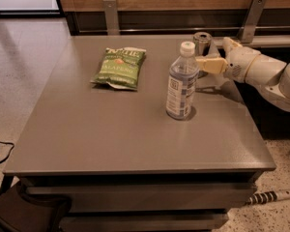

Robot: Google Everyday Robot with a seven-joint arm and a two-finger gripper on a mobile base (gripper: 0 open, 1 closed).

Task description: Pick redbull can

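The redbull can (202, 41) stands upright at the far right of the counter (101, 134). Its long axis is vertical, dark top facing up, and its lower part is mostly hidden behind the gripper's finger. The gripper (209, 62) sits level at the can's near right side. It is wide open. The bottle stands upright, white cap on, just nearer than the can. A green chip bag (119, 67) lies flat, well to the left.

Grey tabletop (111, 139) showing muted colours
Behind the clear, white-capped bottle (180, 86) a silvery-grey, dark-rimmed redbull can (202, 42) is standing; the cream pincer (209, 63) is hanging just right of the bottle; a green chip bag (119, 67) is lying to its left.
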